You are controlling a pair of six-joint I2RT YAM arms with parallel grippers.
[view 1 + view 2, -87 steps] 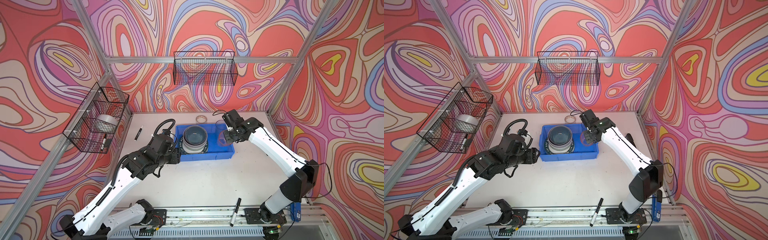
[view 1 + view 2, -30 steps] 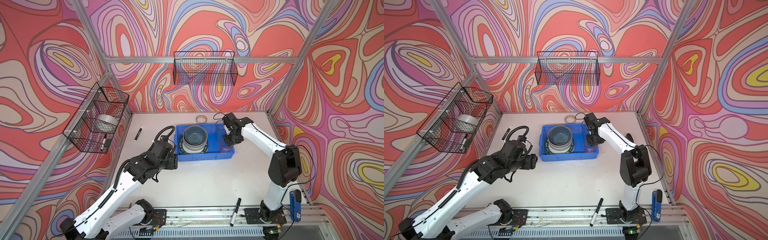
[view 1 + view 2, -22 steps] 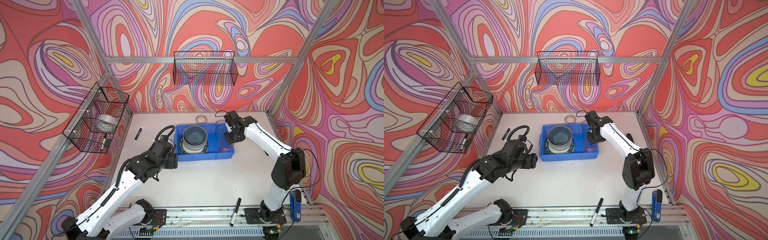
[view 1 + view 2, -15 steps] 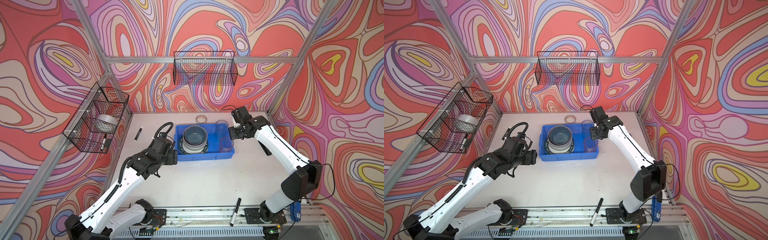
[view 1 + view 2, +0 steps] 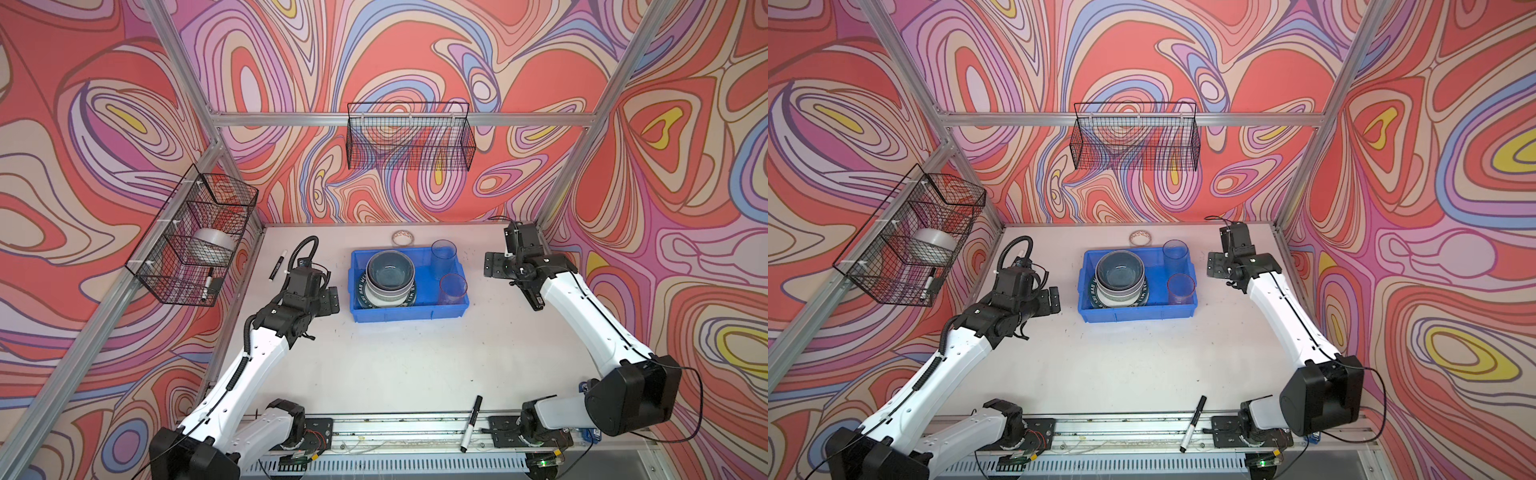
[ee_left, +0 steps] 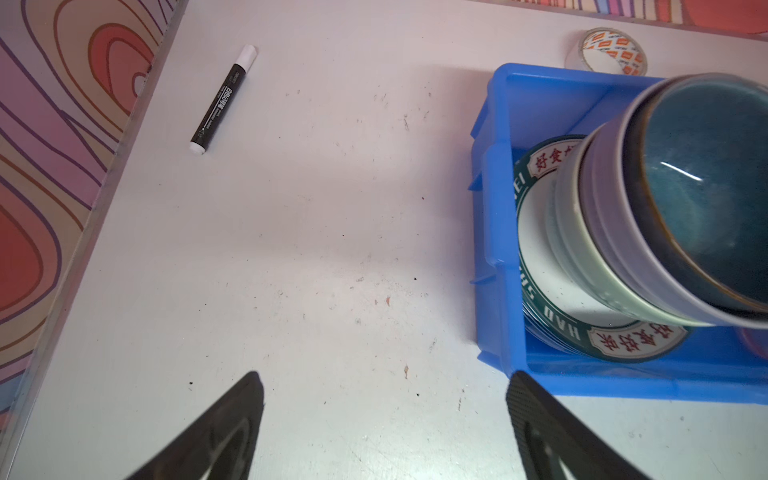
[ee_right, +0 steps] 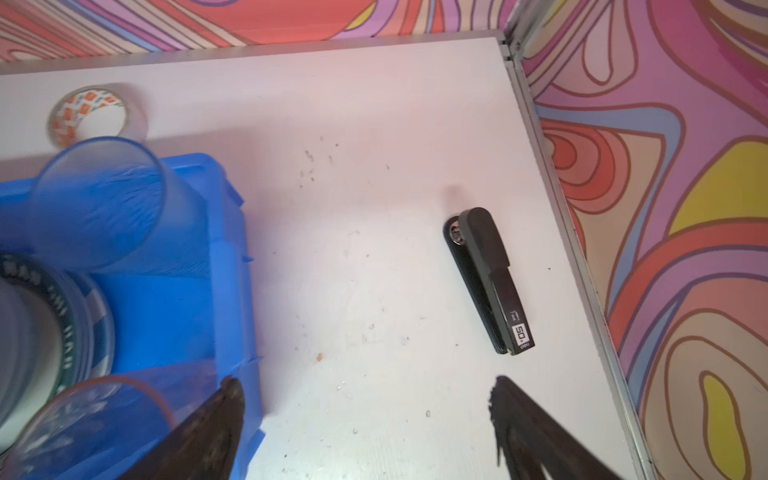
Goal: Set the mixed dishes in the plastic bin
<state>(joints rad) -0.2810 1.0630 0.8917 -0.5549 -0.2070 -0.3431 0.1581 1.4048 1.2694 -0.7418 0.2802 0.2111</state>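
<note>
The blue plastic bin (image 5: 409,313) (image 5: 1138,312) sits at the table's middle back. In it, a dark blue bowl (image 5: 390,272) (image 6: 706,187) tops a stack of bowls on a white plate with a dark lettered rim (image 6: 552,324). Beside the stack stand a bluish tumbler (image 5: 443,253) (image 7: 99,199) and a pink tumbler (image 5: 453,289) (image 7: 83,419). My left gripper (image 5: 332,301) (image 6: 384,380) hangs open over bare table, left of the bin. To the right of the bin, my right gripper (image 5: 492,266) (image 7: 366,384) is open and holds nothing.
A tape roll (image 5: 403,237) lies behind the bin. One marker (image 5: 277,266) lies at the back left, another (image 5: 471,424) on the front rail. A black stapler (image 7: 490,282) lies near the right wall. Wire baskets hang on the back wall (image 5: 409,141) and left wall (image 5: 195,241).
My right gripper has let go of the pink tumbler in the bin, opened wide and drawn back to the right. My left gripper opened much wider, moved left and came down.
</note>
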